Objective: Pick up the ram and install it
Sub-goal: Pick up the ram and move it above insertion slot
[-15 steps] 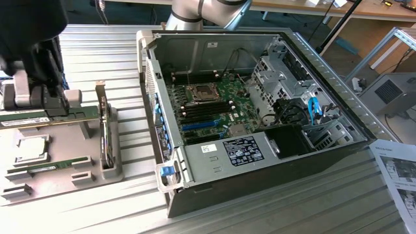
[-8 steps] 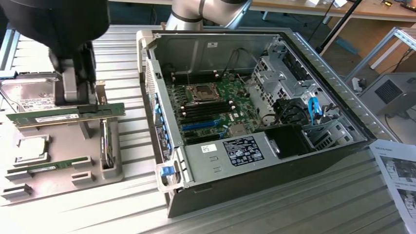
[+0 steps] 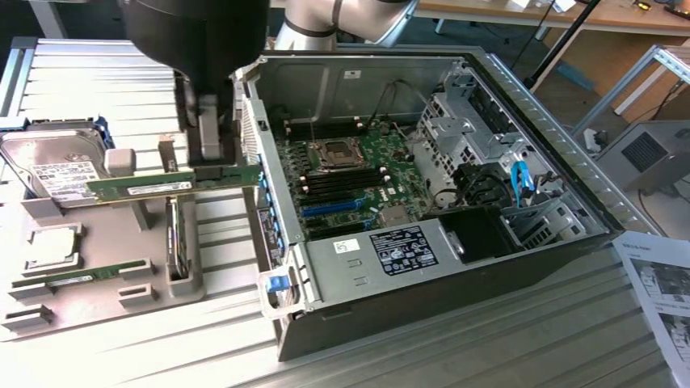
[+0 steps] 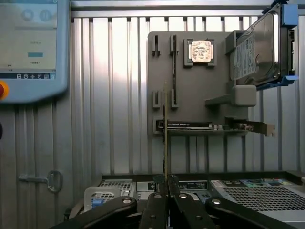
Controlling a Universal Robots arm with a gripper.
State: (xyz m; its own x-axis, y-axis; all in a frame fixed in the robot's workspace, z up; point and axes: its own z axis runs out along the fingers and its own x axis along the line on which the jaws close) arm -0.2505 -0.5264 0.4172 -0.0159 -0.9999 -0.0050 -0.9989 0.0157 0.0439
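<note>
Robotics lab — open PC case (image 3: 415, 323), teach pendant (image 4: 28, 47)

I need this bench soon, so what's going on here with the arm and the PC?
The arm's gripper is shut on a ram stick, holding it level above the grey tray beside the open PC case. A twin stick lies in the tray, along with a hard drive and a processor. The held stick is not in the motherboard yet.
</note>
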